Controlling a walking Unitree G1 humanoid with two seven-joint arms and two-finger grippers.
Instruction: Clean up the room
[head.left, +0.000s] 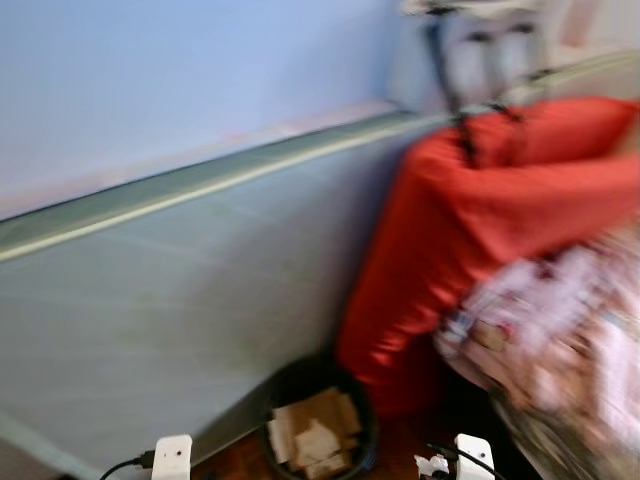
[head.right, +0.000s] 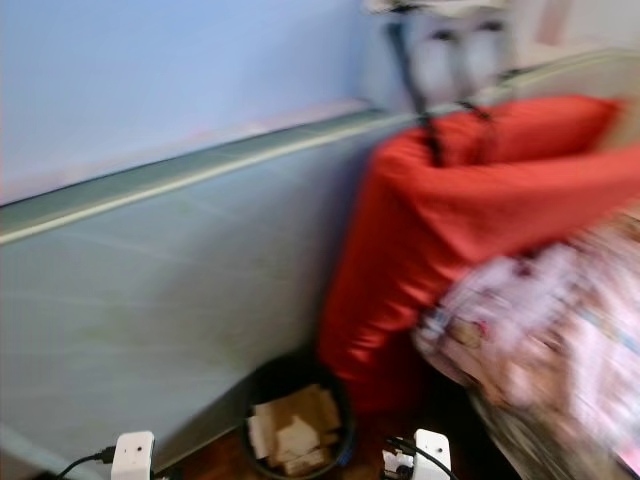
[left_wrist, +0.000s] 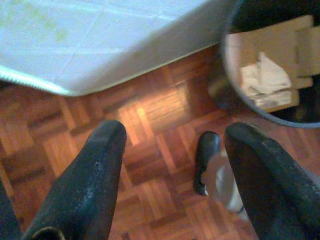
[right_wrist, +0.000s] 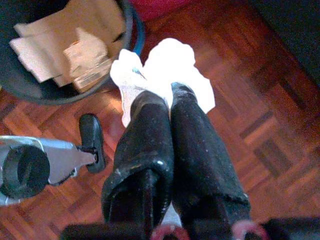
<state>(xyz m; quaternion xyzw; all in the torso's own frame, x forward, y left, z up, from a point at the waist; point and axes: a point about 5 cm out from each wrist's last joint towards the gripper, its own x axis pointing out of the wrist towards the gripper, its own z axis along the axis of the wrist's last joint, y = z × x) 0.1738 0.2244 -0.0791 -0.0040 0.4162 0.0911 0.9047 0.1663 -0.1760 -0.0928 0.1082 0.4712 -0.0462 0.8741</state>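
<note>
A black waste bin (head.left: 318, 428) holding cardboard and crumpled paper stands on the parquet floor against a mattress stood on edge. It also shows in the wrist views, as the bin (left_wrist: 235, 95) and the bin (right_wrist: 129, 30). My right gripper (right_wrist: 167, 95) is shut on a crumpled white paper (right_wrist: 170, 65), held over the floor just beside the bin's rim. My left gripper (left_wrist: 176, 131) is open with nothing between its fingers, above bare parquet a little way from the bin.
The head views are blurred. A big red bag (head.left: 470, 220) leans against the mattress right of the bin. Floral fabric (head.left: 560, 330) spills in from the right. A pale mattress stood on edge runs along the left.
</note>
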